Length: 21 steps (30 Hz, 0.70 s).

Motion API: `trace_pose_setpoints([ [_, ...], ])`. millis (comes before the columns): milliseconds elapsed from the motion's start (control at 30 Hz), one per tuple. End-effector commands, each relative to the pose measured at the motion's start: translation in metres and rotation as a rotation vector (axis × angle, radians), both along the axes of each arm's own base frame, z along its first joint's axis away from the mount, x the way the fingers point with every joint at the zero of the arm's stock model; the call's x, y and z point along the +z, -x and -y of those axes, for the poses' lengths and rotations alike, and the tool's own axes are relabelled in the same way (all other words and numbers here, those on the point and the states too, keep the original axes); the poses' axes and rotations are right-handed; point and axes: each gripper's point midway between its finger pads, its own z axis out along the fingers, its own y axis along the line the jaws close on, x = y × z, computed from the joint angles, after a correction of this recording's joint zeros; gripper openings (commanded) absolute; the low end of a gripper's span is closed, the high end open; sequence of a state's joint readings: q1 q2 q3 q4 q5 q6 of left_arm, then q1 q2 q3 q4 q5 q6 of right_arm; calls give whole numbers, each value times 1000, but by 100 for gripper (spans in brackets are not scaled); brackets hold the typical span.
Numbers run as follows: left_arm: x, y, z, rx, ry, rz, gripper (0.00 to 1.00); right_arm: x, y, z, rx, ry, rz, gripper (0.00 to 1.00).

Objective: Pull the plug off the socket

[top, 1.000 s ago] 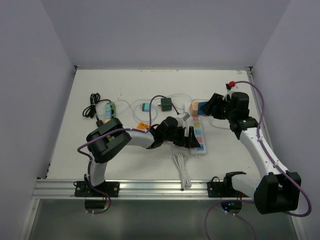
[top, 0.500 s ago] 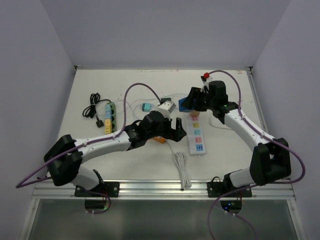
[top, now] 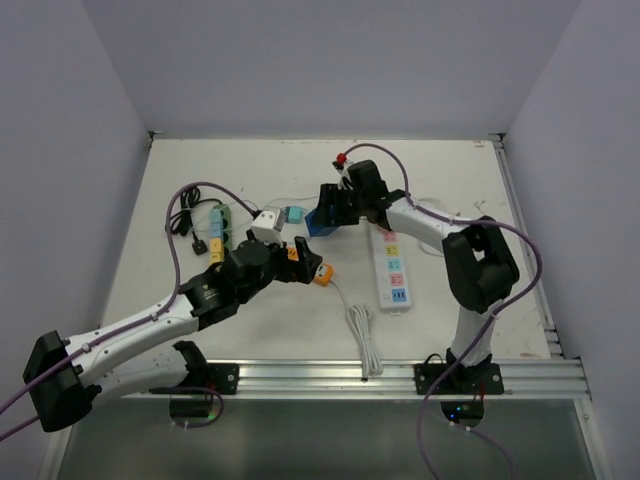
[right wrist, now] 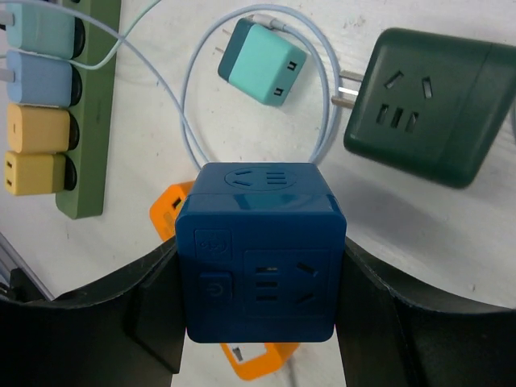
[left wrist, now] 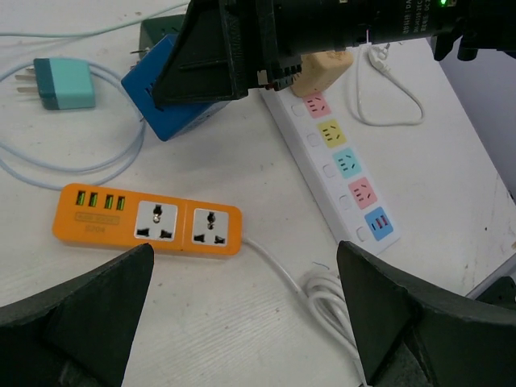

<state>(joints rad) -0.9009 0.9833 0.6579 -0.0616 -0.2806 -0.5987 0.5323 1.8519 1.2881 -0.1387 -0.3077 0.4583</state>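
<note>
The matte white table (top: 250,170) carried a long, glossy white power strip (top: 393,270) along its right half; a flat orange strip (left wrist: 149,219) lay near the middle, the left fingers (left wrist: 81,322) spread wide and empty above it, probably just standing clear; the blue cube plug (right wrist: 260,250), smooth hard plastic with rounded edges, sat clamped between the right fingers (right wrist: 153,314) over the table's middle toward the far edge, apparently lifted clear of the sockets.

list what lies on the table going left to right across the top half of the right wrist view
green power strip → teal charger → dark green adapter
</note>
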Motion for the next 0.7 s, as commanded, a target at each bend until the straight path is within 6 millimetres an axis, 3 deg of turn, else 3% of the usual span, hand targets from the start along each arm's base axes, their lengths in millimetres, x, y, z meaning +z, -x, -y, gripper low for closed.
trace_pose_setpoints([
  [0, -2, -6, -22, 77, -23, 4, 100, 16, -30, -21, -8, -68, 45, 18],
  [333, -15, -7, -36, 102, -37, -12, 100, -9, -65, -37, -26, -30, 26, 25],
  [667, -20, -13, -38, 109, -64, -18, 100, -1, -74, -41, -4, -9, 34, 69],
])
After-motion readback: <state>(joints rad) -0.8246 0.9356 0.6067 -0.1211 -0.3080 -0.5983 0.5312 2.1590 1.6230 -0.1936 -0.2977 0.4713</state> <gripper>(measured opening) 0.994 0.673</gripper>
